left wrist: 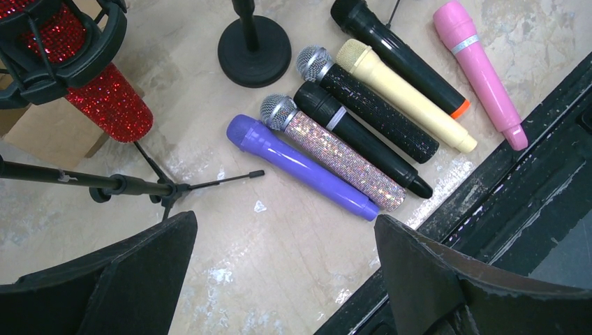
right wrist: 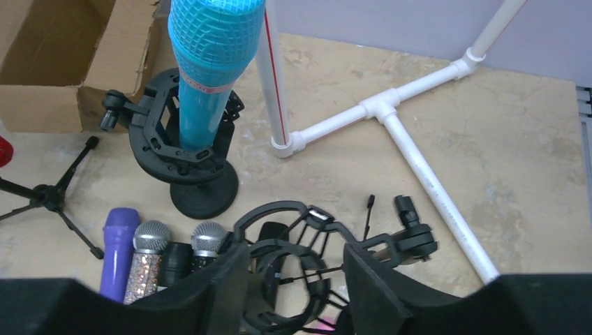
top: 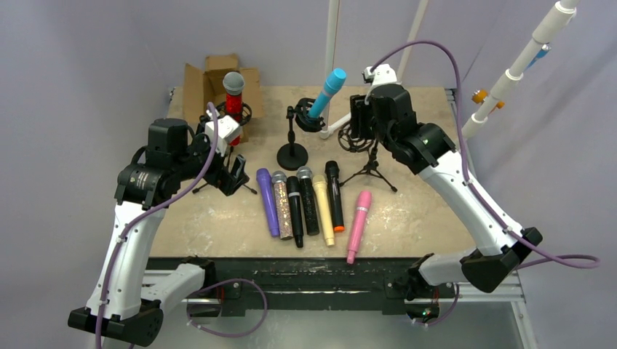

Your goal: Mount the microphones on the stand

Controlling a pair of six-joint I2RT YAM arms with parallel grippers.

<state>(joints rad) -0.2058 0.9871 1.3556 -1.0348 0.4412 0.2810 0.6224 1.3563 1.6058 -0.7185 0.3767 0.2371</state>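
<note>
Several microphones lie side by side on the table: purple point(left wrist: 300, 167), silver glitter point(left wrist: 335, 153), black point(left wrist: 363, 139), black glitter point(left wrist: 380, 105), cream point(left wrist: 405, 94), black with an orange end point(left wrist: 398, 52) and pink point(left wrist: 478, 66). A light blue microphone point(top: 327, 91) stands in the shock mount of the round-base stand point(top: 292, 156). A red glitter microphone point(top: 233, 102) sits in the left tripod's mount. My left gripper point(left wrist: 285, 220) is open over bare table beside the purple one. My right gripper point(right wrist: 294, 251) is open, its fingers above the empty shock mount point(right wrist: 276, 207) on the right tripod stand point(top: 372, 166).
An open cardboard box point(top: 211, 80) stands at the back left behind the red microphone. A white PVC pipe frame point(right wrist: 391, 112) lies on the table at the back right, with uprights rising from it. The left tripod's legs point(left wrist: 167, 188) spread near my left gripper. A black rail point(top: 313, 265) borders the near edge.
</note>
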